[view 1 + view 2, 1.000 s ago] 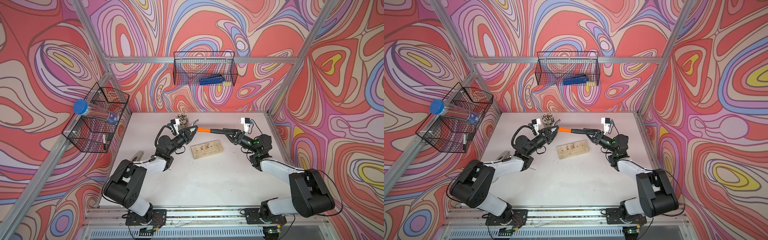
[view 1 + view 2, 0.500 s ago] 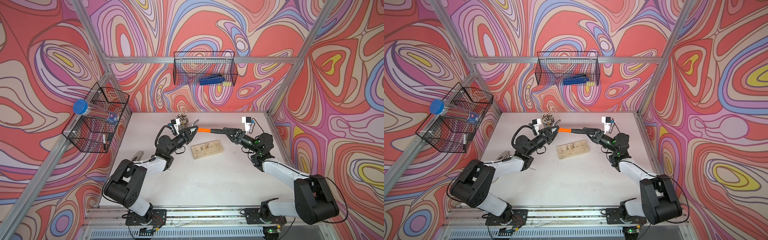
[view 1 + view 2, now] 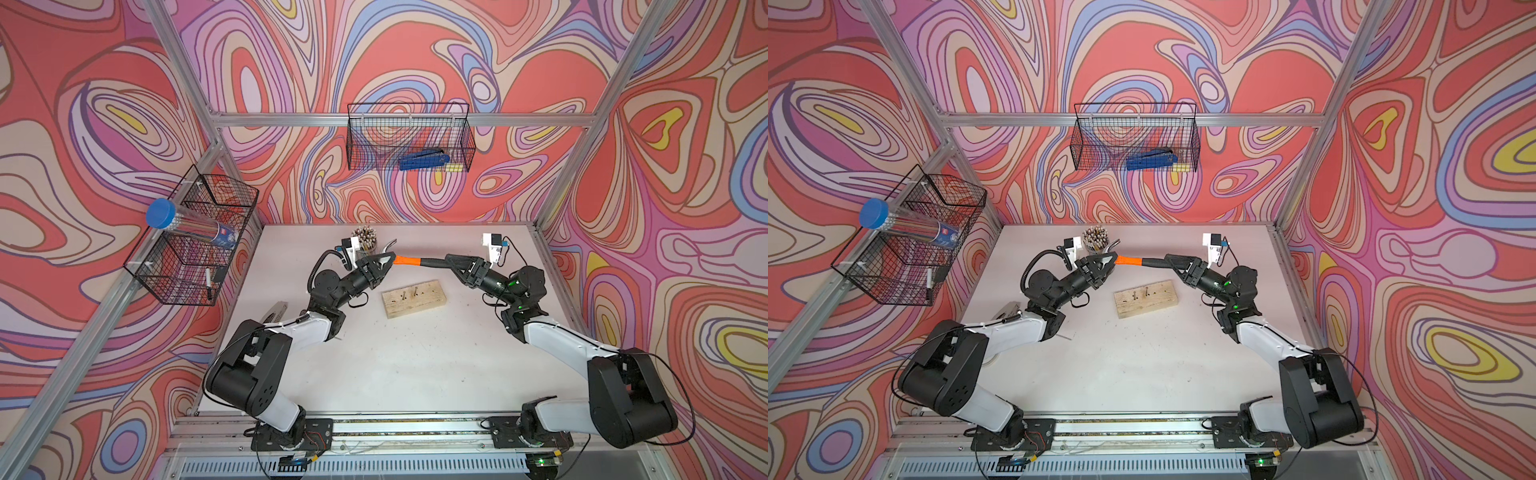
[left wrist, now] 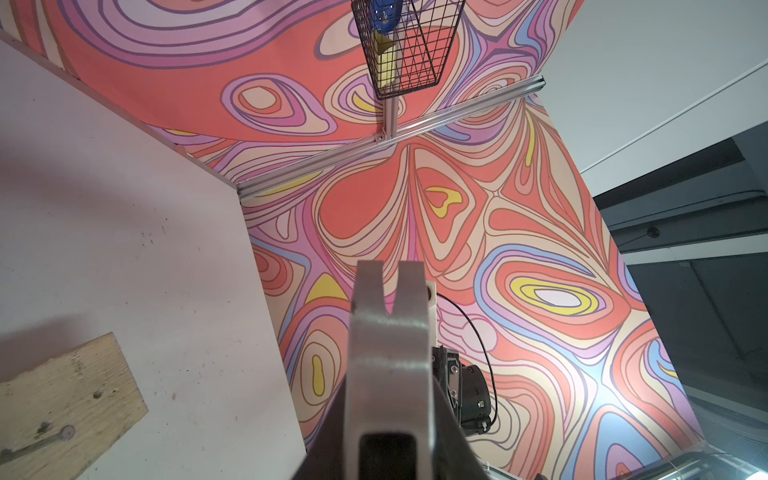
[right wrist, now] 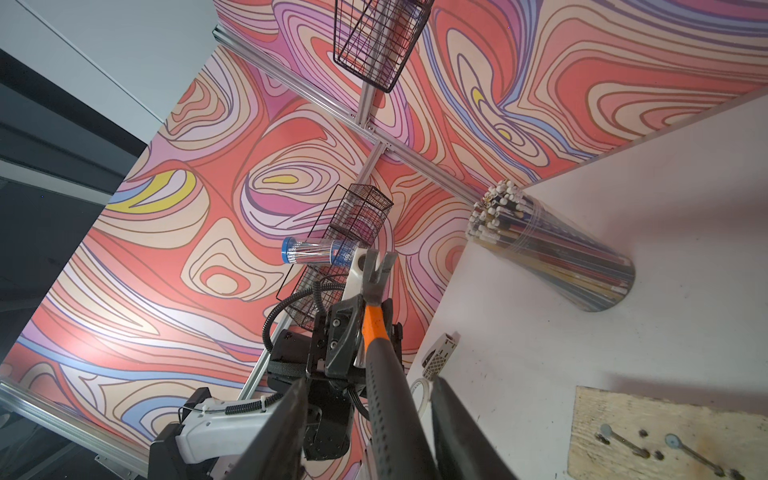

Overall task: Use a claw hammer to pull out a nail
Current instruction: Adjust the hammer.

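Note:
The claw hammer point(image 3: 405, 260) point(image 3: 1128, 260) hangs level above the back of the table, its silver claw pointing left and its orange and black handle pointing right. My left gripper point(image 3: 383, 262) point(image 3: 1105, 262) is shut on the hammer's head. The forked claw point(image 4: 388, 324) fills the left wrist view. My right gripper point(image 3: 451, 261) point(image 5: 370, 386) is open around the black grip point(image 5: 386, 399), with a gap on each side. In front lies a wooden block point(image 3: 413, 297) point(image 5: 665, 436) carrying two bent nails point(image 5: 606, 430) point(image 5: 671, 440).
A cup of pencils point(image 3: 365, 239) stands behind my left gripper. A wire basket point(image 3: 409, 137) on the back wall holds a blue tool point(image 3: 424, 159). A second basket point(image 3: 195, 237) on the left wall holds a blue-capped tube point(image 3: 162, 212). A tape roll point(image 5: 419, 390) lies left of the block.
My right gripper has opened and let go of the hammer's black grip. The hammer stays level in my left gripper, and neither arm has visibly shifted.

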You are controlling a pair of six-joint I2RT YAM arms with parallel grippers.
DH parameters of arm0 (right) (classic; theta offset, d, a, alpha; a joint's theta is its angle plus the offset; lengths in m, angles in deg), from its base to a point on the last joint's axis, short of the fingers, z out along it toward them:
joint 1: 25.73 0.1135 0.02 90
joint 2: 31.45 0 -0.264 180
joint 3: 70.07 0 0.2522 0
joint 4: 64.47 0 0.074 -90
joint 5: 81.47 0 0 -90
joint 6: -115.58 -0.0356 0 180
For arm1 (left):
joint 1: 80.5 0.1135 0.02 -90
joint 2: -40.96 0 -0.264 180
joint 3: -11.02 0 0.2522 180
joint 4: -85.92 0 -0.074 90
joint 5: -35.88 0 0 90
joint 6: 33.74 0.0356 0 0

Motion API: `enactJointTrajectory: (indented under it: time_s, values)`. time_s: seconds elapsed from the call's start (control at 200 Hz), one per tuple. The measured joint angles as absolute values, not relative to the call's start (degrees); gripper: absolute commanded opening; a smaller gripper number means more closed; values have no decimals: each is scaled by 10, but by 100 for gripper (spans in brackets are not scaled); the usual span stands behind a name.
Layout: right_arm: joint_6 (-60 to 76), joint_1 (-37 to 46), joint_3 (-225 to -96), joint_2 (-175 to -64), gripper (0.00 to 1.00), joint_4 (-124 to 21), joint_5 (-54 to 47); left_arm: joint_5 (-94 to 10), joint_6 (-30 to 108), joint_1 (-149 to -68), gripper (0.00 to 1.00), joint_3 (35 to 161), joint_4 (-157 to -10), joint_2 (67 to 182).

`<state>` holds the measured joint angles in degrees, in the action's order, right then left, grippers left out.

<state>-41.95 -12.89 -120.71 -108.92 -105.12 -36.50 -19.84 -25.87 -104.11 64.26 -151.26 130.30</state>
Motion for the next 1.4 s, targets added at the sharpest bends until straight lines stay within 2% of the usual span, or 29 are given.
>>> enactJointTrajectory:
  time_s: [0.215, 0.316, 0.356, 0.531, 0.546, 0.606, 0.671, 0.706, 0.751, 0.916, 0.952, 1.017, 1.032, 1.047, 1.222, 1.397]
  values:
    - [-412, -129, -1207, -1089, 24, -1041, -360, -194, -265, -1037, 0, 643, -1512, 1299]
    - [-416, -129, -1208, -1089, 9, -1045, -363, -189, -269, -1033, 0, 643, -1509, 1296]
    - [-418, -127, -1207, -1088, 0, -1048, -362, -185, -270, -1032, 0, 643, -1508, 1295]
    - [-418, -126, -1207, -1088, 0, -1049, -362, -181, -272, -1030, 0, 642, -1509, 1294]
    - [-418, -126, -1208, -1088, 0, -1049, -362, -181, -272, -1030, 4, 642, -1509, 1294]
    - [-416, -126, -1208, -1088, 0, -1046, -363, -181, -274, -1029, 34, 641, -1509, 1294]
    - [-407, -126, -1210, -1086, 0, -1032, -364, -181, -272, -1029, 50, 637, -1509, 1294]
    - [-398, -126, -1212, -1084, 0, -1016, -364, -182, -269, -1029, 67, 633, -1509, 1294]
    - [-387, -127, -1212, -1078, 0, -993, -364, -182, -264, -1029, 76, 628, -1510, 1293]
    - [-331, -141, -1230, -1036, 0, -866, -365, -181, -211, -1023, 83, 609, -1448, 1255]
    - [-315, -143, -1242, -1027, 0, -833, -364, -181, -189, -1021, 89, 610, -1418, 1242]
    - [-274, -146, -1276, -1012, 0, -757, -357, -182, -135, -1018, 92, 617, -1340, 1208]
    - [-262, -147, -1286, -1010, 0, -738, -354, -183, -123, -1018, 98, 620, -1320, 1200]
    - [-255, -148, -1296, -1008, 0, -719, -353, -184, -108, -1018, 99, 623, -1297, 1192]
    - [-138, -149, -1408, -1004, 0, -511, -307, -238, 71, -1019, 100, 689, -1030, 1123]
    - [-47, -149, -1488, -1007, 0, -345, -263, -360, 224, -1027, 100, 783, -787, 1113]
